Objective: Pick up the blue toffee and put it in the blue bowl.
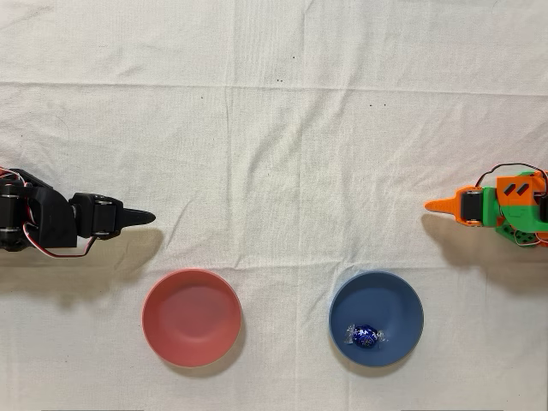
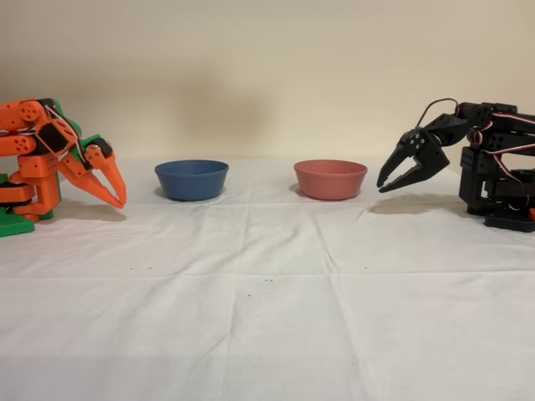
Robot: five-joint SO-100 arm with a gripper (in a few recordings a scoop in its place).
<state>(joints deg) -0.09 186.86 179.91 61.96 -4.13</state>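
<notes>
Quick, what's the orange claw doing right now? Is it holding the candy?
Orange gripper: shut, holding nothing, parked at the table's edge.
Blue toffee: already lying in the blue bowl.

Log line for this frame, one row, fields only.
toffee: blue toffee inside blue bowl | tool: shut, empty, beside base, clear of bowl | pink-red bowl: empty | black arm: idle | task: looks done
</notes>
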